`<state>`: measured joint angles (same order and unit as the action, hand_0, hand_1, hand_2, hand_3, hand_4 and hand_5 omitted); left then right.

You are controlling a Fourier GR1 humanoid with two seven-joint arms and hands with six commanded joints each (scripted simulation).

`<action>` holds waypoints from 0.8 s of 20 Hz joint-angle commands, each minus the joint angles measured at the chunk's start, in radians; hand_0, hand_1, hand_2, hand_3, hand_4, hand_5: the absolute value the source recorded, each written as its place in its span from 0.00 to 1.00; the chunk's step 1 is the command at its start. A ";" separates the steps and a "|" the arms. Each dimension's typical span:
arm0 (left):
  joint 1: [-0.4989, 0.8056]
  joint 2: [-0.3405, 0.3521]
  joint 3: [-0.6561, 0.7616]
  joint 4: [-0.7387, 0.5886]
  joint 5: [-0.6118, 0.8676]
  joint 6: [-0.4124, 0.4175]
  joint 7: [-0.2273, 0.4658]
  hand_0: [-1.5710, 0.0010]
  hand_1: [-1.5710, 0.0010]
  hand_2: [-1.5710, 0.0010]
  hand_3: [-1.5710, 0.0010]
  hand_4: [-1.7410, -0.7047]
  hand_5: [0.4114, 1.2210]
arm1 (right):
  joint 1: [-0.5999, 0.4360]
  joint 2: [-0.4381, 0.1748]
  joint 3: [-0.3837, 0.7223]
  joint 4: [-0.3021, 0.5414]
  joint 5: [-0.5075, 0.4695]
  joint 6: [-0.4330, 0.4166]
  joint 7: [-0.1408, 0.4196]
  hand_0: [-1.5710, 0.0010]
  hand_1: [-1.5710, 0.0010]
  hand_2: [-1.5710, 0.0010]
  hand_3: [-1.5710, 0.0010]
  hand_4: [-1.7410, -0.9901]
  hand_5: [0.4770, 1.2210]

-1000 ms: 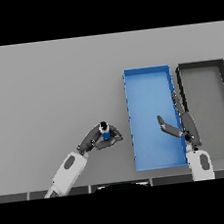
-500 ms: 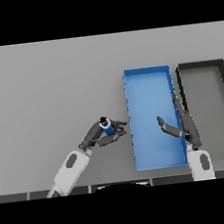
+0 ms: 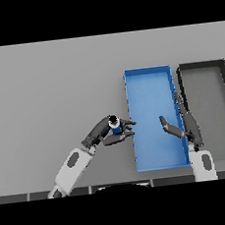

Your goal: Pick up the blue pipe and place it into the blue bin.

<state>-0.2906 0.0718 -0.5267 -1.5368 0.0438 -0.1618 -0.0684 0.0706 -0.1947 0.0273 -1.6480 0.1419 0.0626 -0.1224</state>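
The blue pipe (image 3: 115, 125) is a short blue cylinder with a dark top, held upright in my left hand (image 3: 108, 132), whose fingers and thumb are curled round it. The hand hovers just left of the blue bin (image 3: 148, 76), a long open tray on the right half of the table, and its fingertips reach just over the bin's left wall. My right hand (image 3: 184, 124) hangs open over the bin's right wall, fingers straight and thumb spread toward the bin's inside.
A dark grey bin (image 3: 202, 67) of similar size stands directly right of the blue one, their long walls side by side. The grey table (image 3: 48, 92) stretches wide to the left and back.
My left hand has carried the pipe to the right and a little further from me, closing in on the blue bin's left wall. The right hand has barely shifted.
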 commanded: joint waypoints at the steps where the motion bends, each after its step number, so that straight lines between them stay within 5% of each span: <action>1: -0.005 -0.009 0.005 0.002 -0.005 0.004 0.006 0.00 0.00 0.00 0.00 0.26 1.00 | 0.006 -0.007 -0.003 -0.006 0.001 0.001 -0.003 1.00 1.00 1.00 1.00 0.79 0.22; 10: 0.011 -0.044 0.020 0.023 -0.051 -0.031 0.001 0.00 0.00 0.00 0.00 0.26 1.00 | 0.270 0.137 0.070 -0.261 0.184 -0.209 0.020 1.00 1.00 0.99 1.00 0.74 0.22; 12: 0.013 -0.047 0.025 0.007 -0.055 -0.043 -0.004 0.00 0.00 0.00 0.00 0.26 1.00 | 0.286 0.137 0.077 -0.334 0.047 -0.118 -0.032 1.00 0.99 0.96 1.00 0.72 0.22; 16: 0.019 -0.055 0.041 0.003 -0.065 -0.062 0.003 0.00 0.00 0.00 0.00 0.26 1.00 | 0.198 0.026 0.076 -0.446 -0.176 0.068 0.140 1.00 0.98 0.92 1.00 0.69 0.17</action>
<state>-0.2724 0.0168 -0.4853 -1.5335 -0.0229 -0.2254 -0.0665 0.2677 -0.1694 0.1030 -2.0913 -0.0323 0.1297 0.0189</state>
